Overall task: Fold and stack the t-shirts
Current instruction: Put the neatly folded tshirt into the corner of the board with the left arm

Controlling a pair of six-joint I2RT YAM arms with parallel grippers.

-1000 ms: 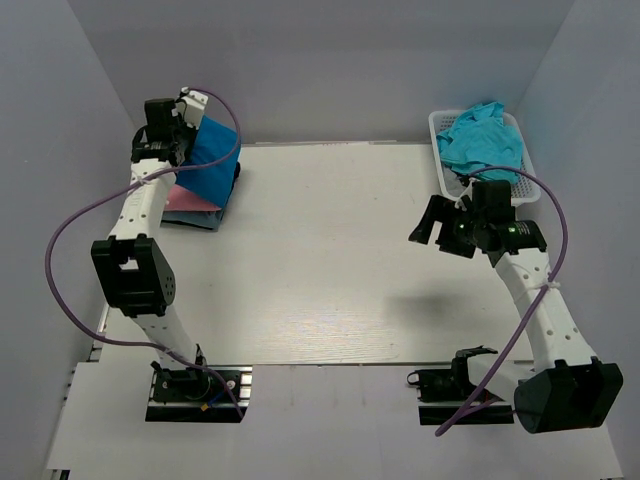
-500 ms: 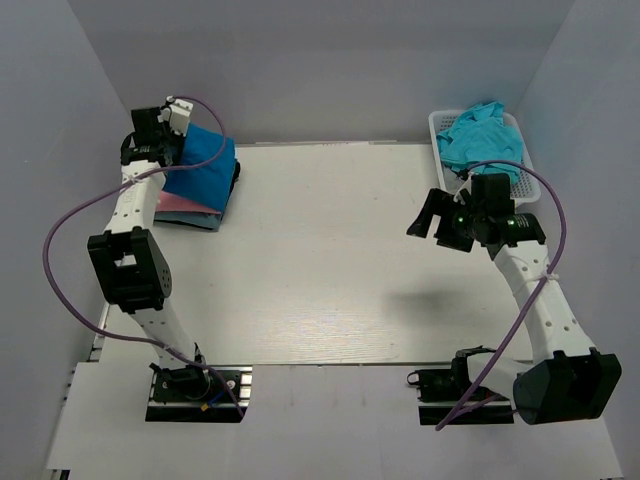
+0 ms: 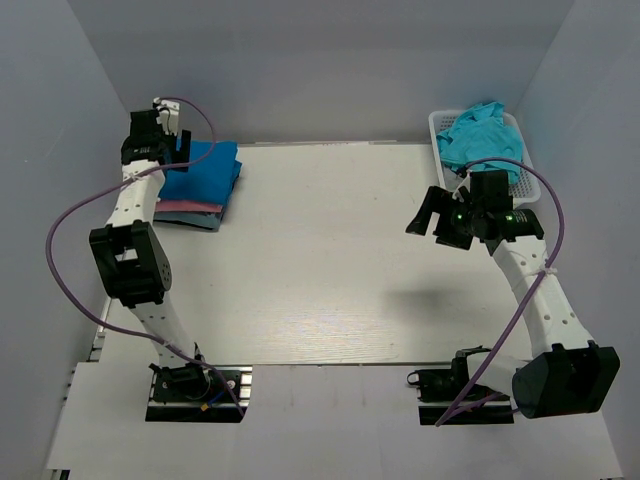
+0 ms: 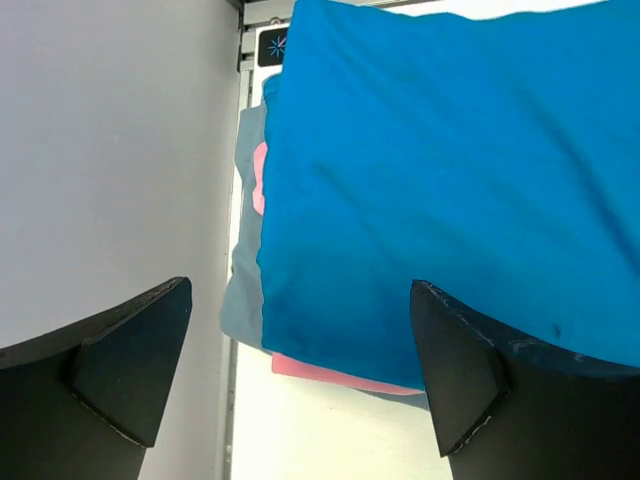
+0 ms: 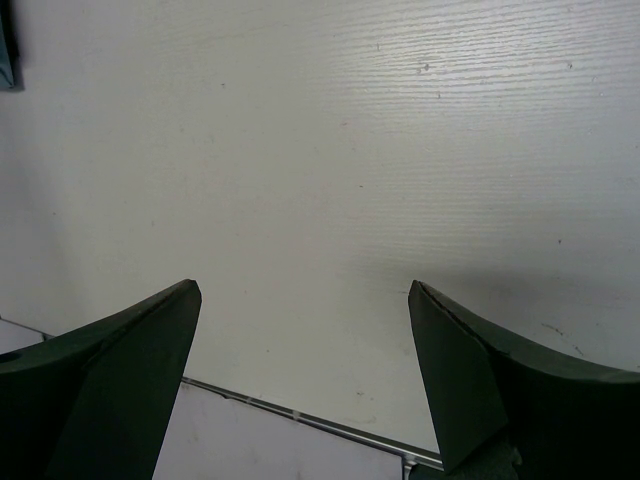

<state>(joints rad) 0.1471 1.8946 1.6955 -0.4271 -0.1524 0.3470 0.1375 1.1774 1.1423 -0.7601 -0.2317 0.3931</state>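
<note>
A folded royal-blue t-shirt (image 3: 207,164) lies flat on top of a stack at the table's back left, over a pink one (image 3: 184,206) and a grey-blue one (image 3: 196,221). My left gripper (image 3: 172,148) hovers open well above the stack's back-left edge, holding nothing. In the left wrist view the blue shirt (image 4: 450,180) fills the space beyond the open left gripper (image 4: 300,288), with the pink (image 4: 340,375) and grey-blue (image 4: 245,290) edges peeking out beneath. A crumpled turquoise t-shirt (image 3: 480,140) sits in the basket. My right gripper (image 3: 432,220) hangs open and empty over the table's right side; the right wrist view shows the right gripper (image 5: 303,287) above bare tabletop.
A white lattice basket (image 3: 529,172) stands at the back right corner. Grey walls enclose the table on the left, back and right; the left wall (image 4: 110,150) is close beside the stack. The white table (image 3: 320,270) has a metal rail (image 5: 300,416) along its front edge.
My left gripper has opened and let go of the blue shirt, which dropped from a raised, tilted hang to lie flat on the stack. The left wrist moved down and left. The right arm barely moved.
</note>
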